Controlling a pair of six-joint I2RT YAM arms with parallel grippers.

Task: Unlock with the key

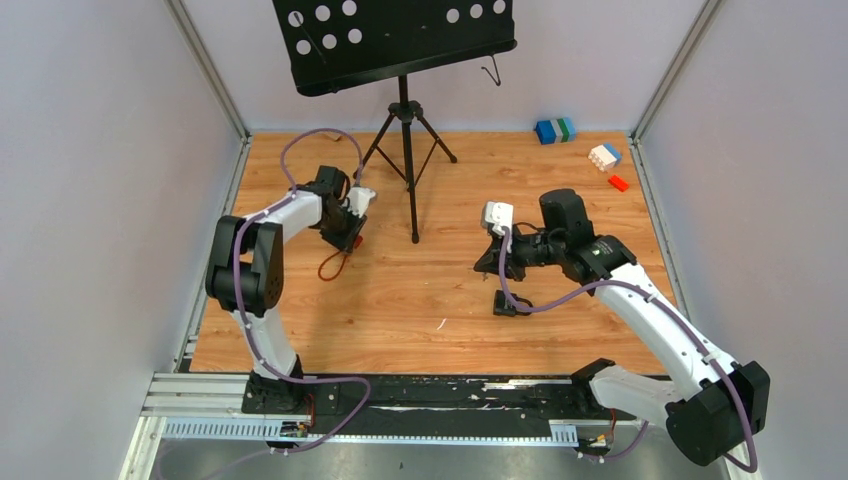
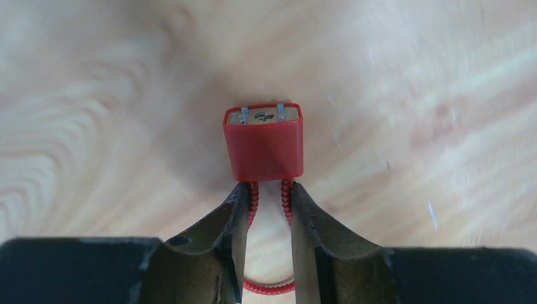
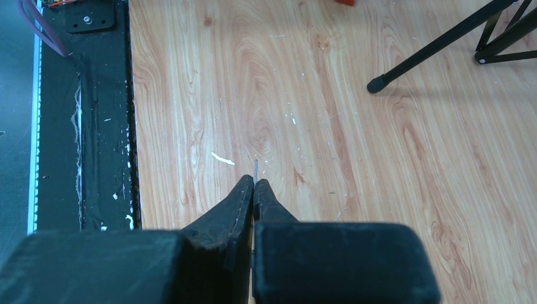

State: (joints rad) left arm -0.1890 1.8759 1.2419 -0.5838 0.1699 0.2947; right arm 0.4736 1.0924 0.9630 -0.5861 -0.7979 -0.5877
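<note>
Top external view: the left pincer [image 1: 347, 234] is lowered over the left part of the wooden worktop [image 1: 420, 300]. It is at the red cable padlock [image 1: 357, 241], whose red cable loop [image 1: 330, 265] lies just nearer on the wood. The right pincer [image 1: 484, 265] hangs over the worktop's centre-right, well apart from the lock. A black music stand [image 1: 400, 40] stands at the back and toy bricks [image 1: 555, 130] lie in the far right corner. Left wrist view: the padlock's red body [image 2: 263, 145] sits just beyond the fingertips [image 2: 237, 202], its pale far face showing two metal studs. The pincer [image 2: 269, 188] is clenched on the two cable strands [image 2: 253, 197] where they leave the body. Right wrist view: the right pincer [image 3: 254, 183] is clenched, fingertips touching, on a thin grey sliver, seemingly the key [image 3: 255, 168] seen edge-on, which juts out above bare wood. One foot of the stand [image 3: 377, 84] rests at upper right.
</note>
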